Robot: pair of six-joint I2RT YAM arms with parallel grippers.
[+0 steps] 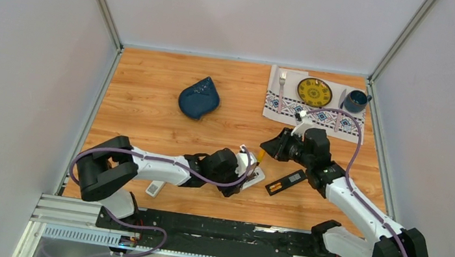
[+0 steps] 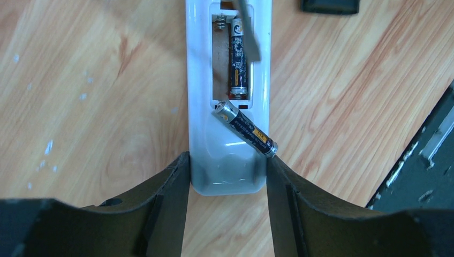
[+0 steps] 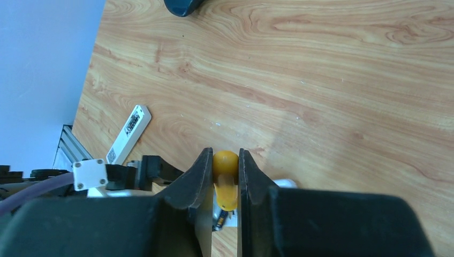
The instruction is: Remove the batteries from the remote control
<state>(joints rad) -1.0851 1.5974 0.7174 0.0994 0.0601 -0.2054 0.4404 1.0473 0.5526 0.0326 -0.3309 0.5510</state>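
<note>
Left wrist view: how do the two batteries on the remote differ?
The seated battery lies lengthwise in the compartment of the white remote; the loose battery is out, lying diagonally across the remote's back. The screwdriver blade overlaps the seated battery; nothing covers the loose battery. Both are slim, black and gold.

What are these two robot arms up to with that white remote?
The left gripper clamps the white remote by its end, back side up, with the battery compartment open. The right gripper holds an orange-handled screwdriver, whose blade reaches into the compartment. A loose battery lies slanted across the remote's back; a second battery sits in its slot, not yet out.
</note>
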